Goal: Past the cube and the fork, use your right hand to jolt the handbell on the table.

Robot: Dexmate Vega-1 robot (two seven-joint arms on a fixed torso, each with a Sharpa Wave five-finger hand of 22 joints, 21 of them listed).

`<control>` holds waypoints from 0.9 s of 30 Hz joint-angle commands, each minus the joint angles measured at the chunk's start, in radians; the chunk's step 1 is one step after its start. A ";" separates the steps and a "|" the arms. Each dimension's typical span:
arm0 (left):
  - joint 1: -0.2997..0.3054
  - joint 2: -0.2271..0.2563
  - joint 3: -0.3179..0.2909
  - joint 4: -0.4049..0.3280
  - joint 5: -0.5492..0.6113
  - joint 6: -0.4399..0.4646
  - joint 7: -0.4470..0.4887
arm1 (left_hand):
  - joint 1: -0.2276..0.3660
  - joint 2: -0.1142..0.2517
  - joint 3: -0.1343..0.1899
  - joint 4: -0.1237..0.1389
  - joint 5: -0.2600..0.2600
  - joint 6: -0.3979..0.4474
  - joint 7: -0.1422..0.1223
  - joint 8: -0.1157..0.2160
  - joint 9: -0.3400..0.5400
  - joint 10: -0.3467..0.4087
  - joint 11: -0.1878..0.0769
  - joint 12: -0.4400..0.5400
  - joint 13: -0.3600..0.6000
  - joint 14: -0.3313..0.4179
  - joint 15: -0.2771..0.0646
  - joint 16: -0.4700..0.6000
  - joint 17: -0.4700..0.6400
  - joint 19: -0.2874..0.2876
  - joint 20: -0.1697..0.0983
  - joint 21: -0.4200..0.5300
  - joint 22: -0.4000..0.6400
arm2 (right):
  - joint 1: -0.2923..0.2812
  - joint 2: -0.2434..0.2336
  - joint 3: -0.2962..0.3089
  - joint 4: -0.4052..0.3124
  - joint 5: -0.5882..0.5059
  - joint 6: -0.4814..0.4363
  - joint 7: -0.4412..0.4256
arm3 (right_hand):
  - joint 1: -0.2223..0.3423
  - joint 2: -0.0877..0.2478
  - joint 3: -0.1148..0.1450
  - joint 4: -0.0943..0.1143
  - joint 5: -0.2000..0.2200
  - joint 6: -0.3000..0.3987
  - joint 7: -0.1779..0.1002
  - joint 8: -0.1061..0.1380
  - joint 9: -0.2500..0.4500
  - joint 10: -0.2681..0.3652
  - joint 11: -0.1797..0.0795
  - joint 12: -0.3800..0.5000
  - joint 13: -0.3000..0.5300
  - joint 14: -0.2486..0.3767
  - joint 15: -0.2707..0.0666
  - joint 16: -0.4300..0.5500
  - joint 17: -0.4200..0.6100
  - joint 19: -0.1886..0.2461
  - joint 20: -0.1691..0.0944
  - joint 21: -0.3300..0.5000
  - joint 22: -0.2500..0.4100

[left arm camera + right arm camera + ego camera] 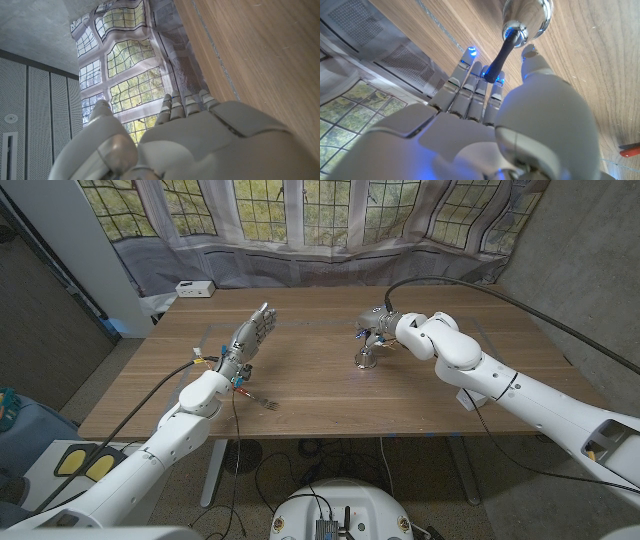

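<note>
The silver handbell (pixel 366 358) stands near the table's middle with its dark handle (pixel 499 59) pointing up. My right hand (pixel 380 328) hangs just over it, fingers (pixel 470 87) stretched out and touching the handle, thumb beside the bell's shiny body (pixel 527 17); nothing is gripped. The fork (pixel 262 402) lies near the front edge, left of centre. My left hand (pixel 250 335) stands upright above the table's left half, fingers straight and apart, holding nothing; the left wrist view shows the palm side of this hand (pixel 200 140).
A small white box (pixel 195 288) sits at the wooden table's (pixel 320 395) far left corner. A curtain with a window print (pixel 330 220) hangs close behind the far edge. Cables trail from both arms. A red object (pixel 630 149) shows at the right wrist picture's edge.
</note>
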 commanded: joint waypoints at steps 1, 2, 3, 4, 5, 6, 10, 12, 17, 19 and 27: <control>0.000 0.000 0.001 0.002 -0.003 0.002 -0.006 | 0.003 0.004 0.010 -0.001 -0.001 0.005 -0.002 0.006 0.003 0.008 0.000 0.003 0.004 0.001 0.003 0.000 0.003 0.000 0.006 -0.001 0.004 | -0.010 -0.002 0.014 -0.012 0.011 0.008 0.018 | -0.035 -0.002 -0.006 0.009 0.010 -0.078 0.007 -0.006 -0.002 -0.076 0.008 -0.006 -0.015 -0.078 0.015 0.002 -0.021 -0.051 0.014 -0.050 0.002; 0.000 0.000 0.002 0.003 -0.002 0.002 -0.006 | 0.003 0.004 0.010 -0.001 -0.001 0.005 -0.002 0.006 0.003 0.008 -0.001 0.003 0.004 0.001 0.002 0.000 0.003 0.000 0.005 -0.001 0.004 | -0.012 -0.003 0.015 -0.014 0.010 0.007 0.014 | -0.045 -0.003 -0.008 0.011 0.011 -0.094 0.004 -0.005 -0.003 -0.090 0.012 -0.005 -0.019 -0.102 0.020 0.000 -0.026 -0.067 0.015 -0.064 0.002; -0.001 0.001 0.002 0.003 -0.003 0.002 -0.007 | 0.003 0.004 0.010 -0.001 -0.001 0.005 -0.002 0.006 0.003 0.008 0.000 0.003 0.004 0.001 0.002 0.000 0.003 0.000 0.006 -0.001 0.004 | -0.015 -0.004 0.018 -0.015 0.013 0.006 0.011 | -0.058 -0.003 -0.010 0.016 0.011 -0.114 0.007 -0.006 -0.004 -0.115 0.015 -0.008 -0.023 -0.123 0.023 0.000 -0.030 -0.080 0.018 -0.077 0.002; -0.001 0.001 0.002 0.003 -0.003 0.002 -0.007 | 0.003 0.004 0.011 -0.001 -0.001 0.005 -0.002 0.006 0.003 0.006 -0.001 0.002 0.004 0.002 0.002 0.000 0.003 0.000 0.005 -0.001 0.004 | -0.017 -0.004 0.021 -0.017 0.017 0.005 0.010 | -0.070 -0.001 -0.012 0.020 0.011 -0.127 0.008 -0.005 -0.005 -0.127 0.020 -0.006 -0.027 -0.136 0.030 0.002 -0.033 -0.087 0.017 -0.087 0.002; -0.001 0.001 0.002 0.003 -0.002 0.003 -0.007 | 0.003 0.004 0.011 -0.001 -0.001 0.005 -0.002 0.006 0.003 0.006 -0.001 0.002 0.004 0.002 0.002 0.000 0.003 -0.001 0.006 -0.001 0.004 | -0.020 -0.005 0.024 -0.019 0.021 0.005 0.005 | -0.081 0.001 -0.012 0.022 0.012 -0.144 0.016 -0.003 -0.006 -0.150 0.024 -0.007 -0.032 -0.158 0.031 0.002 -0.039 -0.105 0.015 -0.103 0.002; -0.002 0.002 0.003 0.003 -0.002 0.004 -0.008 | 0.003 0.004 0.011 -0.001 -0.001 0.005 -0.002 0.006 0.003 0.006 -0.001 0.002 0.004 0.002 0.002 0.000 0.003 0.000 0.005 -0.001 0.004 | -0.024 -0.005 0.029 -0.020 0.027 0.004 -0.002 | -0.087 0.001 -0.012 0.023 0.012 -0.156 0.025 -0.002 -0.007 -0.164 0.028 -0.005 -0.037 -0.176 0.029 0.002 -0.044 -0.101 0.019 -0.110 0.002; -0.003 0.002 0.003 0.003 -0.004 0.007 -0.009 | 0.003 0.004 0.011 -0.002 -0.001 0.006 -0.002 0.006 0.003 0.008 0.000 0.002 0.004 0.001 0.003 0.000 0.003 -0.001 0.005 -0.001 0.004 | -0.042 -0.010 0.047 -0.031 0.049 -0.001 -0.035 | -0.124 0.005 -0.015 0.029 0.013 -0.200 0.053 0.001 -0.011 -0.233 0.041 -0.004 -0.059 -0.260 0.046 0.001 -0.065 -0.169 0.027 -0.172 0.002; -0.004 0.003 0.004 0.003 -0.004 0.008 -0.012 | 0.003 0.004 0.012 -0.002 -0.001 0.006 -0.001 0.006 0.003 0.007 -0.001 0.002 0.004 0.001 0.002 0.000 0.003 0.000 0.006 -0.001 0.004 | -0.060 -0.016 0.064 -0.041 0.065 -0.003 -0.073 | -0.143 0.008 -0.017 0.034 0.012 -0.217 0.061 0.002 -0.013 -0.263 0.049 -0.005 -0.068 -0.296 0.050 0.001 -0.073 -0.186 0.026 -0.194 0.002; -0.005 0.005 0.004 0.002 -0.003 0.011 -0.011 | 0.003 0.004 0.012 -0.001 -0.001 0.005 -0.001 0.005 0.003 0.007 -0.003 0.002 0.004 0.001 0.002 0.000 0.003 -0.001 0.005 -0.001 0.004 | -0.092 -0.029 0.096 -0.054 0.103 0.001 -0.155 | -0.163 0.014 -0.016 0.035 0.012 -0.282 0.063 -0.007 -0.015 -0.315 0.053 -0.004 -0.084 -0.342 0.059 0.004 -0.087 -0.208 0.025 -0.228 0.003; -0.005 0.007 0.003 0.001 -0.003 0.013 -0.011 | 0.003 0.004 0.013 -0.002 -0.001 0.006 -0.001 0.005 0.003 0.008 -0.001 0.002 0.004 0.001 0.002 0.000 0.003 -0.001 0.004 -0.001 0.004 | -0.105 -0.033 0.114 -0.055 0.133 0.009 -0.188 | -0.179 0.019 -0.018 0.041 0.011 -0.316 0.061 -0.011 -0.016 -0.332 0.056 -0.004 -0.089 -0.348 0.062 0.008 -0.090 -0.210 0.026 -0.238 0.003; -0.010 0.013 0.003 -0.002 -0.002 0.021 -0.013 | 0.003 0.004 0.014 -0.002 -0.001 0.006 -0.001 0.005 0.003 0.007 -0.001 0.002 0.004 0.001 0.002 0.000 0.003 -0.001 0.003 -0.001 0.004 | -0.151 -0.053 0.180 -0.071 0.268 0.030 -0.286 | -0.298 0.026 -0.049 0.087 0.002 -0.444 0.086 -0.005 -0.017 -0.389 0.057 0.000 -0.114 -0.393 0.076 0.013 -0.107 -0.226 0.034 -0.288 0.004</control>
